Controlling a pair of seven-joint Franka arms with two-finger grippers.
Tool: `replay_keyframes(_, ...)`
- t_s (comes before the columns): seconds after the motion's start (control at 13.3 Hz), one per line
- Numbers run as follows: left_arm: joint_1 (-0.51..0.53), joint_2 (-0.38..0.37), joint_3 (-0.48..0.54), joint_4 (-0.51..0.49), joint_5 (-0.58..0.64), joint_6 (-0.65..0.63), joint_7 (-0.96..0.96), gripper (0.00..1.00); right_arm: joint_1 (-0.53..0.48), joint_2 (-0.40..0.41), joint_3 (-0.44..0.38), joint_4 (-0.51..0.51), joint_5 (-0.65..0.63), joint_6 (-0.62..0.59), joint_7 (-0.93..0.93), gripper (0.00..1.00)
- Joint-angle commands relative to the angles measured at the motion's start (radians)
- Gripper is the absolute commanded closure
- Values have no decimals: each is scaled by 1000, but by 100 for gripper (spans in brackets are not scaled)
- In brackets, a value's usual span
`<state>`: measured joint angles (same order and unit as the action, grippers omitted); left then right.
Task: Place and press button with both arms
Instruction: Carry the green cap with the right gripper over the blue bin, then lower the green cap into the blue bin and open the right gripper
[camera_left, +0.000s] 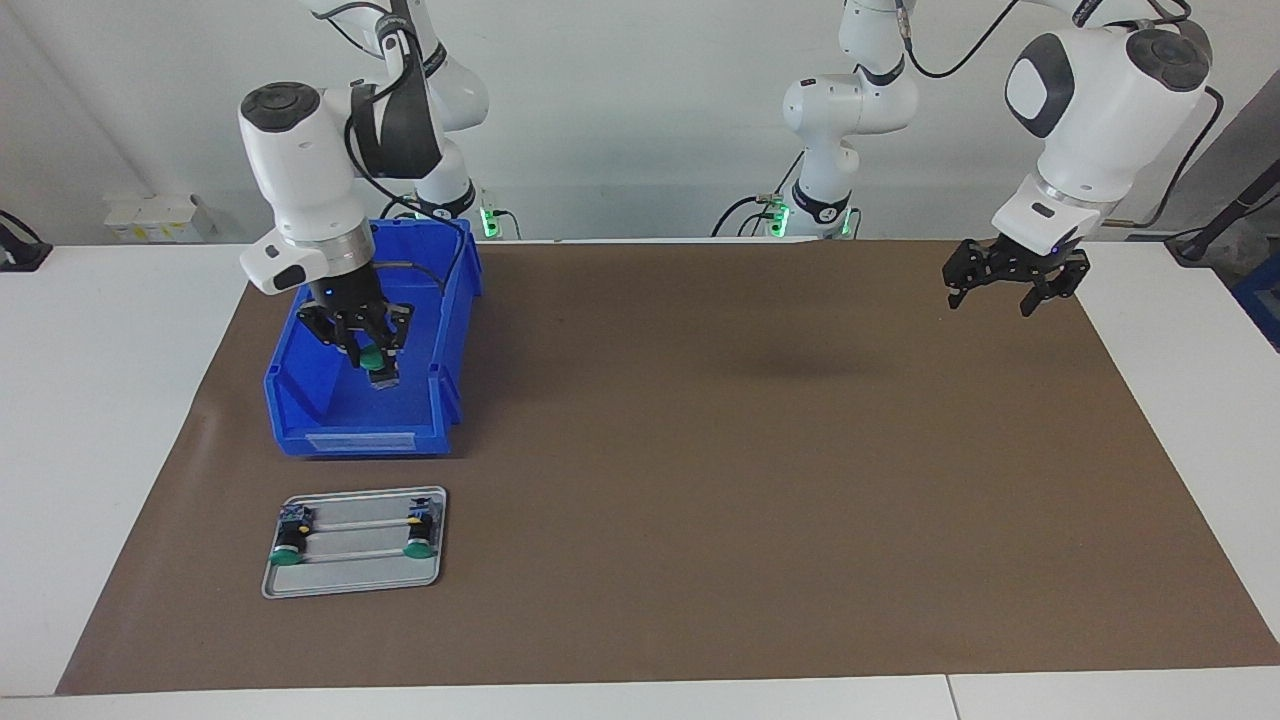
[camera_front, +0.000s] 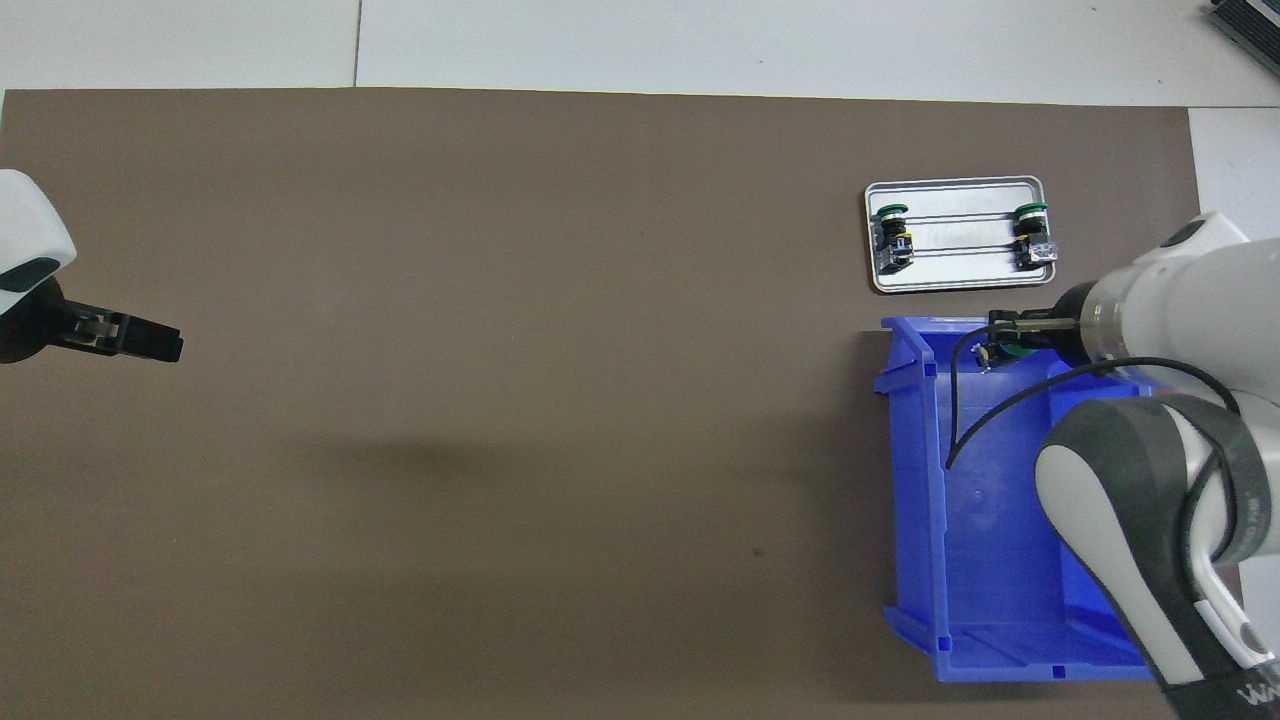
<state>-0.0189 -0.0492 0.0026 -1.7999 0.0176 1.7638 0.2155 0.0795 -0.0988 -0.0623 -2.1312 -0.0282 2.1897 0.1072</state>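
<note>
Two buttons (camera_left: 290, 540) (camera_left: 420, 532) already lying on the metal tray (camera_left: 352, 585), one at each end of its rails. Third button (camera_left: 376, 362) pinched in the right gripper (camera_left: 368, 358), hanging over the blue bin (camera_left: 300, 385), green cap up under the fingertips, grey base dangling. Judged partway through: two placed, this one lifted but not yet carried to the tray just beside the bin, farther from the robots. Left gripper (camera_left: 1010, 290) spread wide, empty, waiting over the brown mat (camera_left: 750, 450) at its own end. Pressing apparently left to do
</note>
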Motion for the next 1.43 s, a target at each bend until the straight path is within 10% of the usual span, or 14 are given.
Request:
replay_keyframes(0.0,-1,-31,2,-35,15,14,-8,0,-82,-73,13,-201,103,164,-142,100)
replay_keyframes(0.98,-1,-31,2,-35,15,11,-8,0,-99,-2,13,-314,145,324,-176,100)
replay_keyframes(1.13,-1,-31,4,-35,16,11,-8,0,-98,2,13,-317,145,324,-175,82)
replay_keyframes(1.35,-1,-31,4,-35,15,11,-8,0,-96,2,13,-312,145,312,-175,20)
